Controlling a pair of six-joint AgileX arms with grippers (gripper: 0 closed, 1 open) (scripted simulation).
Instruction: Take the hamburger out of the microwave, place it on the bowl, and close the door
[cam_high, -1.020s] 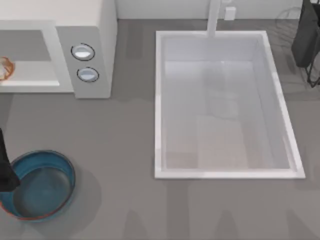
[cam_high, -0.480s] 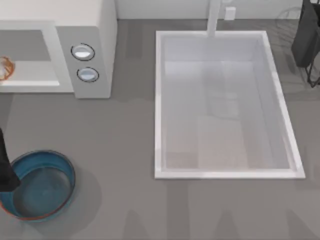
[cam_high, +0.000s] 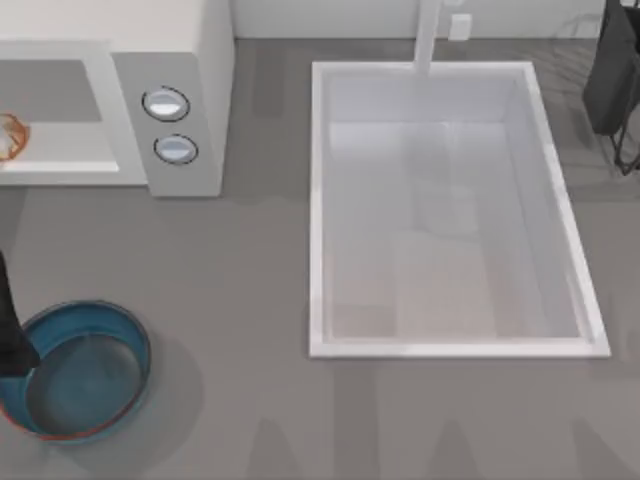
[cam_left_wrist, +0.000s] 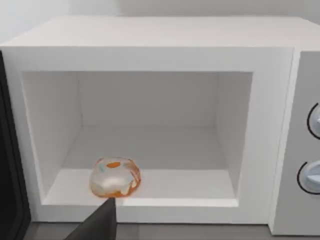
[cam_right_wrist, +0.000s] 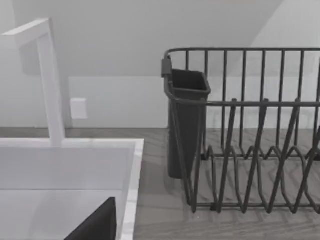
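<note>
The white microwave (cam_high: 170, 90) stands at the table's back left with its cavity open. In the left wrist view the hamburger (cam_left_wrist: 115, 177), a small cream and orange lump, lies near the front lip of the cavity floor (cam_left_wrist: 150, 150). In the top view the hamburger (cam_high: 10, 135) shows at the left edge. The dark edge of the open door (cam_left_wrist: 9, 165) stands beside the cavity. A dark part of my left gripper (cam_left_wrist: 100, 225) hangs just in front of and below the hamburger, apart from it. The blue bowl (cam_high: 85, 370) sits at the front left, with my left arm (cam_high: 10, 335) over its left rim.
A white sink basin (cam_high: 450, 210) with a faucet (cam_high: 428, 35) fills the table's middle and right. My right arm (cam_high: 612, 70) is out of the top view, in front of the dark wire dish rack (cam_right_wrist: 250, 130) with a cutlery holder (cam_right_wrist: 185, 120) at the back right. Bare grey counter lies between bowl and sink.
My left arm has shifted very slightly at the left edge of the top view. The hamburger, bowl and right arm stay where they were.
</note>
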